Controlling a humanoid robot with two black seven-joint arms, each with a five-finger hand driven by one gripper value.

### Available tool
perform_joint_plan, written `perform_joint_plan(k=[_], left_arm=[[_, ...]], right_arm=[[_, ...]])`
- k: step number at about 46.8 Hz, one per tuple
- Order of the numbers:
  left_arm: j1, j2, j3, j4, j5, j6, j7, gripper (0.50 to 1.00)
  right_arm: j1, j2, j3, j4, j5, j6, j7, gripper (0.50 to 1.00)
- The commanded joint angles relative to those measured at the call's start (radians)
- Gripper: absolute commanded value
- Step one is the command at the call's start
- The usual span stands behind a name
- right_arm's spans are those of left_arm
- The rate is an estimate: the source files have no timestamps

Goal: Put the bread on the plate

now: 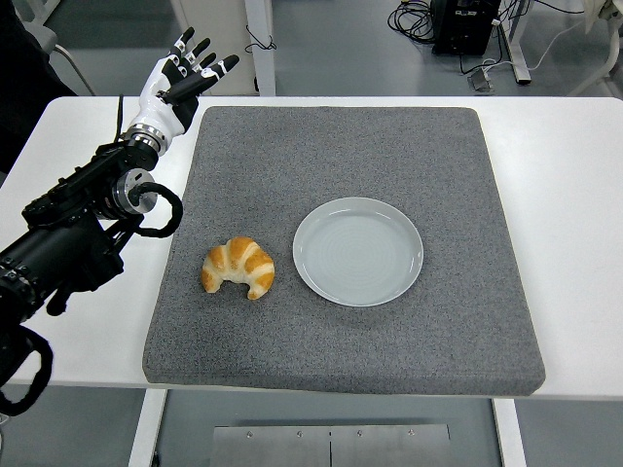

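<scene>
One hand of mine, the left hand (180, 83), hovers with fingers spread wide and empty over the surface's (565, 175) far left. My bread (238, 268) lies on the grey mat (389, 146), just beside the plate (358, 251).

A golden-brown croissant (238, 268) lies flat on the grey mat (341, 146), its curved ends pointing toward the mat's near edge. Just to its right, apart from it, sits a round pale grey-blue plate (358, 251), upright and apparently bare, near the mat's middle.
</scene>
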Motion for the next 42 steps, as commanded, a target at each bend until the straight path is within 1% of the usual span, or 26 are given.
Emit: perform_joint_plan(k=[1,4,8,14,19,25,33,39,42], left_arm=[[-0.003,0.019,0.040,-0.034,0.000,0.012,0.002,0.966],[-0.011,0.032,0.083,-0.057,0.008,0.018,0.009,0.966],[-0.018,0.066,0.142,-0.116,0.021,0.028,0.018,0.965],[-0.021,0.100,0.185,-0.198,0.054,0.056,0.018,0.963],[-0.020,0.115,0.188,-0.260,0.123,0.076,0.020,0.960],[-0.012,0.167,0.188,-0.323,0.198,0.090,0.020,0.958],[-0.008,0.198,0.189,-0.341,0.308,0.090,0.022,0.958],[-0.003,0.238,0.189,-0.404,0.402,0.090,0.035,0.958],[-0.002,0.270,0.189,-0.442,0.433,0.090,0.055,0.958]], right_arm=[[0.000,0.000,0.000,0.000,0.000,-0.001,0.000,1.000],[0.000,0.000,0.000,0.000,0.000,0.001,0.000,1.000],[0.000,0.000,0.000,0.000,0.000,0.001,0.000,1.000],[0.000,0.000,0.000,0.000,0.000,0.001,0.000,1.000],[0.000,0.000,0.000,0.000,0.000,-0.001,0.000,1.000],[0.000,0.000,0.000,0.000,0.000,0.001,0.000,1.000],[0.000,0.000,0.000,0.000,0.000,-0.001,0.000,1.000],[0.000,0.000,0.000,0.000,0.000,-0.001,-0.001,1.000],[0.000,0.000,0.000,0.000,0.000,0.001,0.000,1.000]])
